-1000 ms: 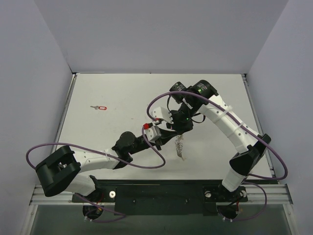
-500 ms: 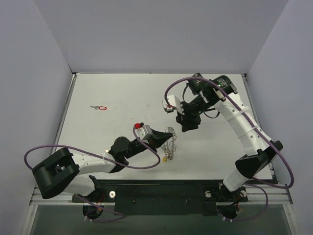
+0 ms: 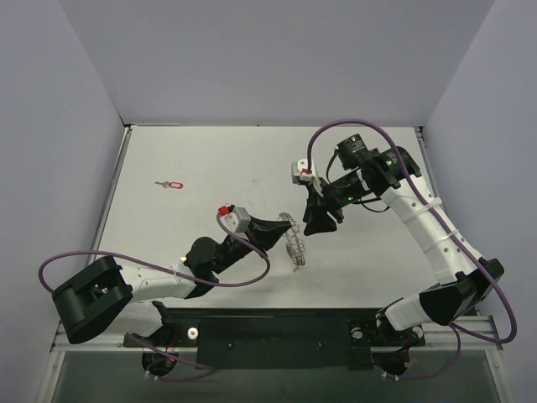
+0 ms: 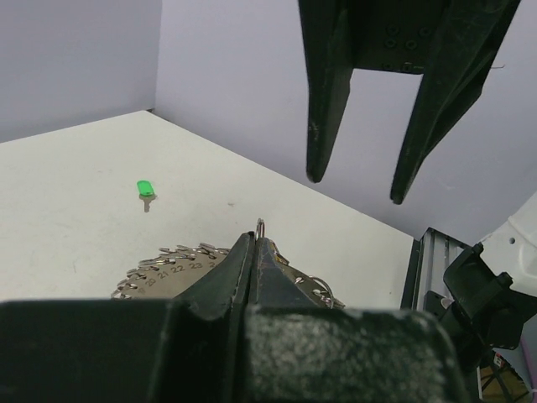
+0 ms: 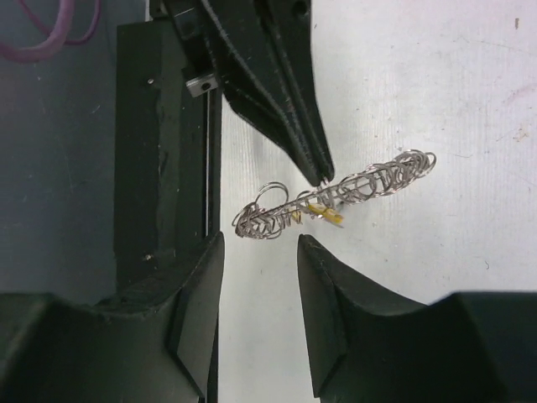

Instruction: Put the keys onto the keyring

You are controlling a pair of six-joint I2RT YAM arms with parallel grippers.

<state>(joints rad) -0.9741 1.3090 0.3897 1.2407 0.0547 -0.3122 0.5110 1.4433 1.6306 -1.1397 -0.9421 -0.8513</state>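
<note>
My left gripper (image 3: pixel 285 228) is shut on the rim of the keyring (image 3: pixel 294 244), a silver wire hoop held edge-up above the table. A yellow-headed key (image 5: pixel 325 214) hangs on the keyring (image 5: pixel 352 191) just below the left gripper (image 5: pixel 321 175). My right gripper (image 3: pixel 317 220) stands open just right of the ring, nothing between its fingers (image 5: pixel 201 311). In the left wrist view the right gripper (image 4: pixel 357 180) hovers above and beyond the left gripper (image 4: pixel 256 242) and the keyring (image 4: pixel 168 269). A red-headed key (image 3: pixel 174 184) lies at the far left. A green-headed key (image 4: pixel 144 188) lies on the table.
The white table (image 3: pixel 193 159) is walled in grey on three sides. A black metal rail (image 3: pixel 277 327) runs along the near edge by the arm bases. Purple cables (image 3: pixel 243 277) loop from both arms.
My right gripper has opened, let go of the ring and risen a little. The left gripper has swung the keyring, with the yellow key on it, a little leftwards.
</note>
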